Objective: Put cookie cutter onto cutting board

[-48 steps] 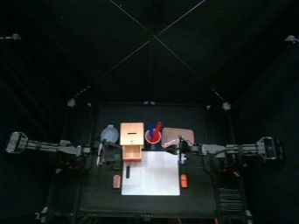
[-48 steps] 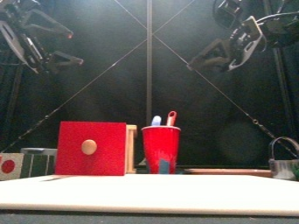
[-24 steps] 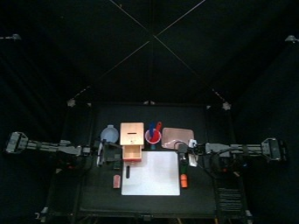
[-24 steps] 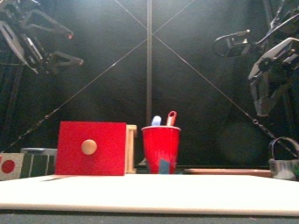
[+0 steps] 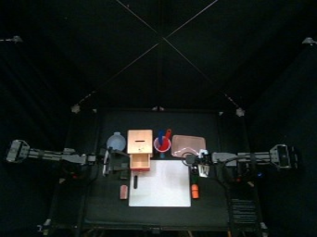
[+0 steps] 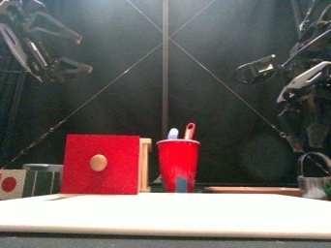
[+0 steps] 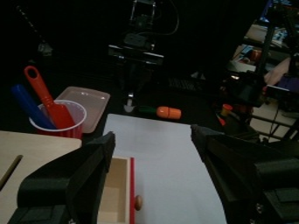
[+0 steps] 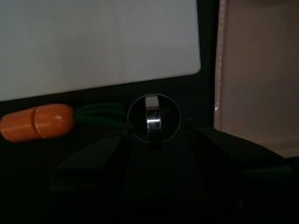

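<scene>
The right gripper [image 8: 152,166] hangs above the cutter [image 8: 153,118] — jaws open — beside the board [image 8: 100,39].

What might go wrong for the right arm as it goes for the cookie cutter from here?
1. The cookie cutter is a thin metal ring, so the right gripper may pinch it badly and let it slip or roll.
2. It lies off the cutting board, between the toy carrot and the pink tray; the spread jaws may nudge either.
</scene>
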Controlling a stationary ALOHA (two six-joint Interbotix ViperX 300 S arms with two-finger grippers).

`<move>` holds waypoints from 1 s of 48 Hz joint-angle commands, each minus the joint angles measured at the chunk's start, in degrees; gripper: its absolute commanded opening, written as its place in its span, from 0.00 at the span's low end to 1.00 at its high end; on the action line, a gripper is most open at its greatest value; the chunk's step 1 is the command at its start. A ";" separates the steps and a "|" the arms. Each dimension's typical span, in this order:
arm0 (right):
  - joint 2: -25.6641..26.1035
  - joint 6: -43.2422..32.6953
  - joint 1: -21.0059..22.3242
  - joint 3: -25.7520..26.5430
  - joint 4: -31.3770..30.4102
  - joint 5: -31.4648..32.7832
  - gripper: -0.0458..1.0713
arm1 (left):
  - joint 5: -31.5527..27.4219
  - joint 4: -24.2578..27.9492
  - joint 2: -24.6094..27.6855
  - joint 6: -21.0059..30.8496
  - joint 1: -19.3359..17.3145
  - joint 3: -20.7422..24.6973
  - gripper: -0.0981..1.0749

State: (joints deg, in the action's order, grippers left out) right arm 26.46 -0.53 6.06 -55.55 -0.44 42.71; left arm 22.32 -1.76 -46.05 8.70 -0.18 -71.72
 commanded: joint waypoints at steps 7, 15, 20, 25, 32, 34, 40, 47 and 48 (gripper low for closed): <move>0.53 0.00 -0.26 -1.85 0.18 -3.78 0.64 | 0.26 -0.44 0.18 0.00 -0.18 0.62 0.94; 0.44 0.00 -0.18 -2.02 0.18 -5.54 0.57 | 0.26 -0.88 0.18 0.00 -0.35 0.53 0.94; 0.79 0.00 -0.53 -1.14 0.35 -5.01 0.53 | 0.26 -0.97 0.18 0.09 -0.35 0.53 0.94; 1.76 0.00 -1.23 1.41 0.35 -2.90 0.53 | 0.26 -1.23 0.18 0.00 -0.35 0.44 0.94; 1.85 -0.35 -2.72 6.15 0.70 -0.26 0.53 | 0.26 -1.32 0.18 0.00 -0.62 0.35 0.94; 1.49 -0.70 -3.43 7.56 0.97 -0.09 0.53 | 0.26 -1.32 0.09 0.00 -0.70 0.44 0.94; -1.67 -3.69 -5.19 11.60 1.58 -1.85 0.53 | 0.18 -1.32 0.18 0.00 -0.97 0.35 0.94; -8.70 -8.79 -7.82 16.44 1.67 -4.13 0.53 | 0.18 -1.85 0.18 0.00 -1.14 0.09 0.94; -9.76 -9.40 -8.17 17.23 1.49 -4.31 0.53 | 0.09 -1.93 0.09 0.00 -1.23 0.09 0.94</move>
State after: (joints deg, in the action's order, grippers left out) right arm 19.25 -8.61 -0.79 -42.10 1.23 39.55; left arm 22.24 -3.43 -46.05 8.79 -1.05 -72.25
